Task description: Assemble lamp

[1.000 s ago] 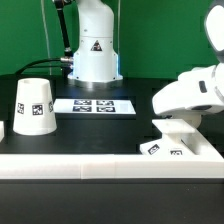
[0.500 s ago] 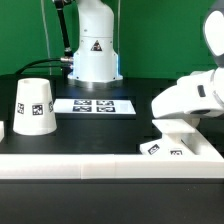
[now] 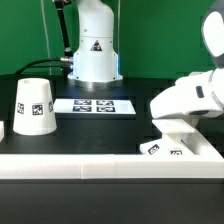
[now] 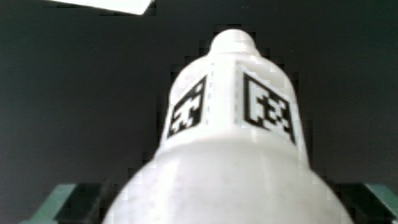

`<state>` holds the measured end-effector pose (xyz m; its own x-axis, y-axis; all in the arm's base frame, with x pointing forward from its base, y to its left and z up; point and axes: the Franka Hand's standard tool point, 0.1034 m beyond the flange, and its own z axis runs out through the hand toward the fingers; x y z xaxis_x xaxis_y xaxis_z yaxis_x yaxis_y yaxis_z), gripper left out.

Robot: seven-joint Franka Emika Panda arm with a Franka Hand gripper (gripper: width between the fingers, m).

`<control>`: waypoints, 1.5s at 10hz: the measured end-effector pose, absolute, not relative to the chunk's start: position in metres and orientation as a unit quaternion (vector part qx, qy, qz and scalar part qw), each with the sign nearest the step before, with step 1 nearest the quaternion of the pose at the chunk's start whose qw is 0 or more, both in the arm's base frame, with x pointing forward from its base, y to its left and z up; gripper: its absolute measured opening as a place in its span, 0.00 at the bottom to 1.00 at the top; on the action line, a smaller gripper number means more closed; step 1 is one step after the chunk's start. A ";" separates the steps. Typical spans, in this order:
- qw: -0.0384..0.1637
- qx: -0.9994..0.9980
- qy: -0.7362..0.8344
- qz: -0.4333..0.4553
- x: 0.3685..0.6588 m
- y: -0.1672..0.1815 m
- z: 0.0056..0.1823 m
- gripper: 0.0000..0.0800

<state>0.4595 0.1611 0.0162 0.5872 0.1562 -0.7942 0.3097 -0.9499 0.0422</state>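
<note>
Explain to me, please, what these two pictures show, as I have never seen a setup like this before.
The machine is one white robot arm that builds a lamp from loose parts. The exterior view comes from a camera off the arm; the wrist view from a camera on its wrist, looking along its pincer. On the black table stand a large white tapered plastic shade, wide end down, at the exterior view's left, and a low white square base under the arm at the exterior view's right. The flat white marker board between them belongs to the rig, not the lamp. The wrist view is filled by the white round-headed bulb cylinder, which seems held, but the pincer's fingers barely show, so I cannot be sure.
</note>
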 end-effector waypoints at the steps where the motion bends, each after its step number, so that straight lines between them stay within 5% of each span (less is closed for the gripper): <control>1: 0.079 0.883 0.147 -0.439 0.463 0.156 0.030 0.72; 4: 0.035 0.879 0.186 -0.437 0.484 0.120 0.085 0.72; 7: 0.004 0.895 0.202 -0.398 0.511 0.087 0.116 0.72; 12: -0.004 0.940 0.220 -0.260 0.527 0.075 0.109 0.72; 15: -0.004 0.959 0.218 -0.181 0.544 0.062 0.130 0.72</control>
<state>0.5444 0.0617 0.1305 0.8391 0.4204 -0.3453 0.4177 -0.9045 -0.0860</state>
